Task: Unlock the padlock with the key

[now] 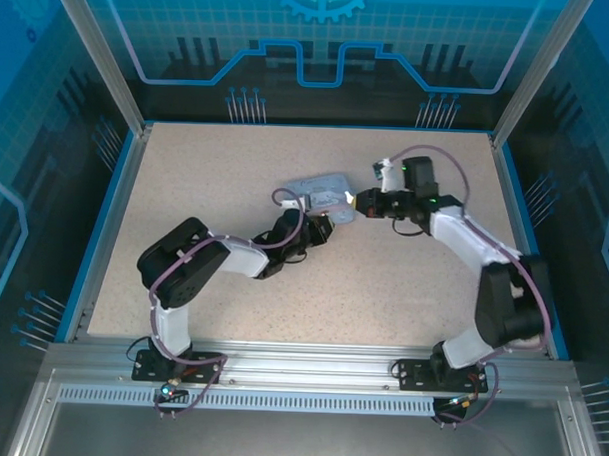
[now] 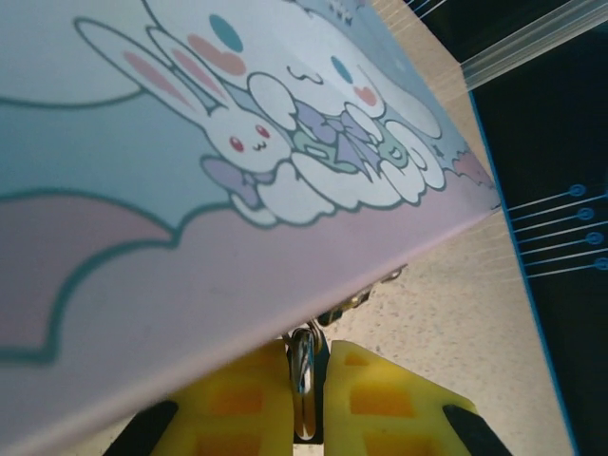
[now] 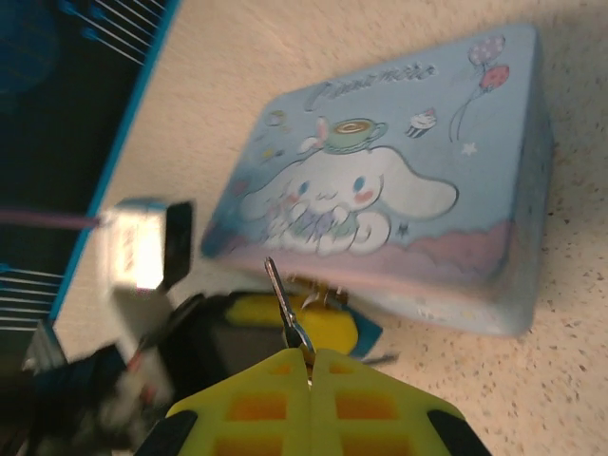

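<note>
The small shiny metal padlock (image 2: 304, 380) hangs at the front edge of a pale blue cartoon tin (image 2: 190, 190), and my left gripper (image 2: 306, 350) is shut on it between its yellow pads. In the right wrist view my right gripper (image 3: 310, 353) is shut on the thin silver key (image 3: 283, 302). The key's blade points up and left toward the tin (image 3: 380, 190), a short gap from the small brassy fittings under its edge. From above, both grippers meet at the tin (image 1: 321, 189), the left gripper (image 1: 322, 229) below it and the right gripper (image 1: 353, 203) at its right.
The speckled beige tabletop (image 1: 233, 276) is bounded by a blue rim and metal frame posts (image 1: 129, 92). The tin's metal hasp (image 2: 380, 283) sticks out beyond the padlock. The left arm's black wrist and camera (image 3: 142, 247) sit close in front of the right gripper.
</note>
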